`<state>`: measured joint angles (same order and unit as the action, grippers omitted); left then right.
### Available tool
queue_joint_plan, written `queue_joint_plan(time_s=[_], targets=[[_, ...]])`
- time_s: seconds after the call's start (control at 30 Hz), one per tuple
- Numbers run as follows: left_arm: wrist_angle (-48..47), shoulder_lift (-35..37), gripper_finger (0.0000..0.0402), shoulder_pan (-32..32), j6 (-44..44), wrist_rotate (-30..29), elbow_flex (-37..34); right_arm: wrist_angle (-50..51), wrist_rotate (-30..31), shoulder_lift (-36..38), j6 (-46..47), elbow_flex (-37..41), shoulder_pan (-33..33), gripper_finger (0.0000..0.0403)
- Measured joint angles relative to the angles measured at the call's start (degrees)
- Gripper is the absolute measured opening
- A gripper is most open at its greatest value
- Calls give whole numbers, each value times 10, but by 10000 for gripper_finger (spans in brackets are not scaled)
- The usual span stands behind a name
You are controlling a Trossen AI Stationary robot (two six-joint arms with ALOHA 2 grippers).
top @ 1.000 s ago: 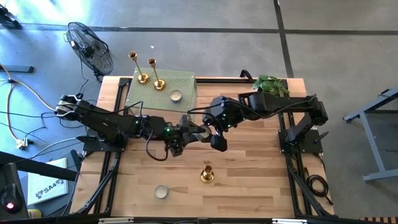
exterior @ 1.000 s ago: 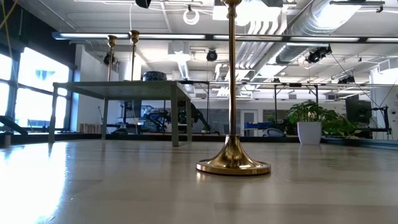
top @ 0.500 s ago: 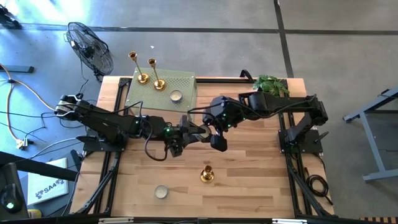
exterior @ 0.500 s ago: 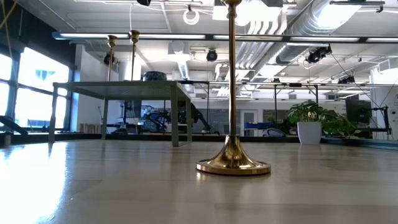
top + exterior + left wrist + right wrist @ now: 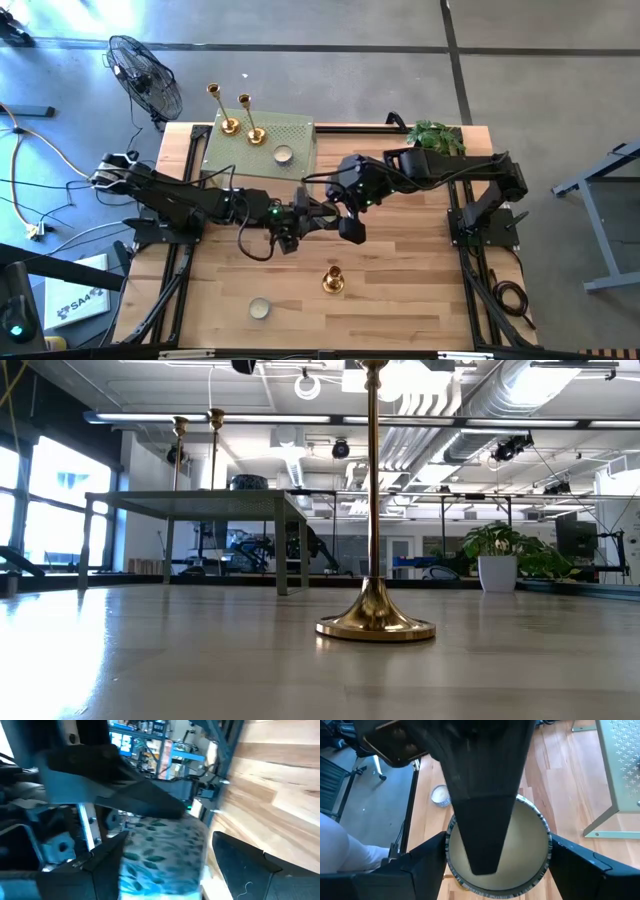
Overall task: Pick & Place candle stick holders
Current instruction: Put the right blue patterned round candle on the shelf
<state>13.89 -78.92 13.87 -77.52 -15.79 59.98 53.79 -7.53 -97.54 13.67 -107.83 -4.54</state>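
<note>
Both grippers meet over mid-table: the left gripper (image 5: 300,218) and right gripper (image 5: 345,222) each hold wide-set jaws around the same patterned cup (image 5: 497,847). Two candle stick holders (image 5: 240,118) stand on the green perforated stand (image 5: 290,135); a third candlestick (image 5: 333,279) stands upright on the wooden table (image 5: 420,290), ungripped.

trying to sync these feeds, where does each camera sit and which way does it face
High: overhead, looking down on table and both arms.
Low: tabletop level, facing gold candlestick; no arm.
Left wrist: past own fingers at a patterned cup.
Right wrist: down into that cup.
Shared: candlestick in high and low.
</note>
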Motion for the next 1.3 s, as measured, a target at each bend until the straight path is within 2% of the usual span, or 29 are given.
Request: queue_joint_plan(time_s=[1.3], targets=[[39, -4, 278, 0, 15, -4, 0, -1, -6, 0, -6, -1, 0, 291]])
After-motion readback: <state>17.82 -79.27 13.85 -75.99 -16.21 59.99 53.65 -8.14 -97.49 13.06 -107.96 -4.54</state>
